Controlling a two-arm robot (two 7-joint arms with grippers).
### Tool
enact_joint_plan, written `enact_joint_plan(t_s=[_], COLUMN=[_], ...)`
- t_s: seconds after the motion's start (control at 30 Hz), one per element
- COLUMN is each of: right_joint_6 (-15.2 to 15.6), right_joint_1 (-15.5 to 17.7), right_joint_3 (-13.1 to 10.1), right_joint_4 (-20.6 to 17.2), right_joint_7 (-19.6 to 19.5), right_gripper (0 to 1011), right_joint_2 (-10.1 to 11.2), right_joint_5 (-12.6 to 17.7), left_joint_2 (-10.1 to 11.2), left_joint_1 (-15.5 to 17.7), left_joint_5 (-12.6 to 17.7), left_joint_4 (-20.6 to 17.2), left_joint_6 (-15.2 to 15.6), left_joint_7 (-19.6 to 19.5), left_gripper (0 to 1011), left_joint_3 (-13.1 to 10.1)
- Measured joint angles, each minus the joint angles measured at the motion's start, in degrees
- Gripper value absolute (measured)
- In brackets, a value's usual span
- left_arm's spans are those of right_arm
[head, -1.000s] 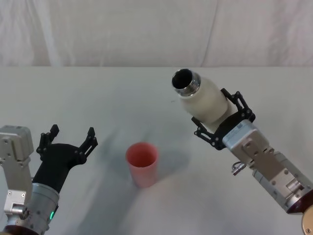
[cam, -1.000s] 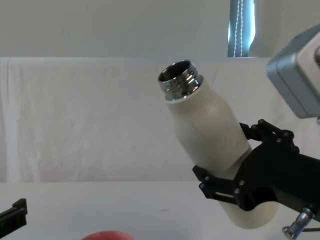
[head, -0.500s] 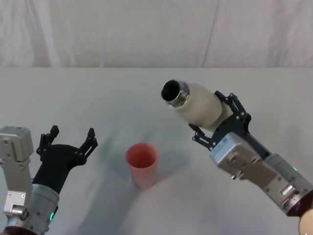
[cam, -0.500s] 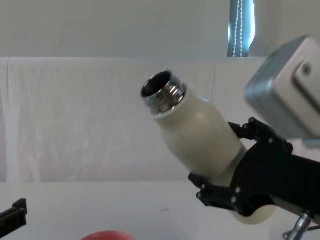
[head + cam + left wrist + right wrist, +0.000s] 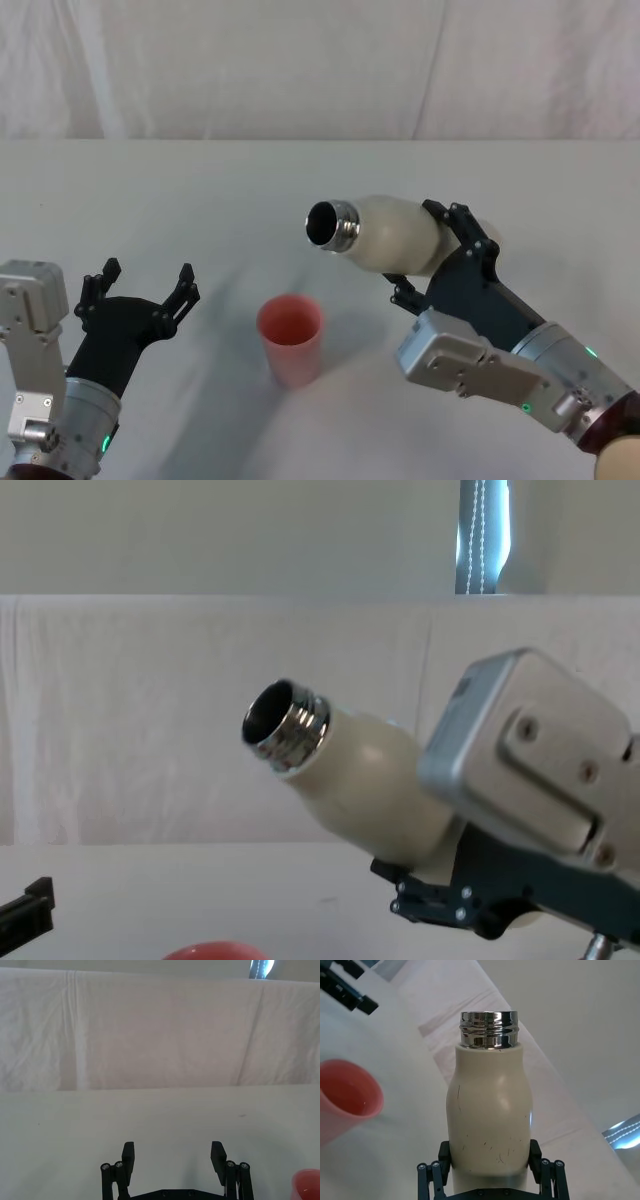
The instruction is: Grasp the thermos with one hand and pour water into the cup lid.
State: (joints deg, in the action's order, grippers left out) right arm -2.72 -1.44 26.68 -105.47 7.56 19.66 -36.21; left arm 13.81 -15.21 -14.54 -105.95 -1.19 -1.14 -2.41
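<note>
worktop (image 5: pixel 200 190): bears the cup lid | right gripper (image 5: pixel 440 262): jaws clamped round the thermos base | thermos (image 5: pixel 385 233): tips further than a second ago, now about halfway over, chrome neck above and just right of the cup lid, no water seen yet | cup lid (image 5: pixel 291 335): upright, unmoved | left gripper (image 5: pixel 140 290): parked left of the cup lid, jaws wide

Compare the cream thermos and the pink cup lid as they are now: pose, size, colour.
Pose: the tall cream-white matte thermos is tilted in the air, gripped by the right hand, with its chrome neck toward the cup; the small red-pink cup lid stands upright on the table.
Size: the thermos looks clearly bigger than the cup lid.
Colour: the thermos is cream with a shiny metal neck; the cup lid is plain pink.
Both are open-mouthed.
The open left hand waits beside the cup.
</note>
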Motion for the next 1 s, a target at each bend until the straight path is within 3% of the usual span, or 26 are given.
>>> enact_joint_plan(t_s=[0.53, 1.0], right_joint_6=[2.7, 4.8], right_joint_1=[-1.5, -2.8], right_joint_3=[3.2, 5.1], right_joint_4=[0.7, 1.1], right_joint_7=[-0.2, 0.6], right_gripper=[951, 951], right_joint_2=[1.9, 2.4], right_joint_5=[-8.0, -11.7], left_joint_2=[0.0, 0.0], left_joint_1=[0.0, 0.0], left_joint_5=[0.0, 0.0], left_joint_4=[0.0, 0.0], left_joint_6=[0.0, 0.0], left_joint_7=[0.0, 0.0], left_gripper=[1001, 1001], left_joint_3=[0.0, 0.0])
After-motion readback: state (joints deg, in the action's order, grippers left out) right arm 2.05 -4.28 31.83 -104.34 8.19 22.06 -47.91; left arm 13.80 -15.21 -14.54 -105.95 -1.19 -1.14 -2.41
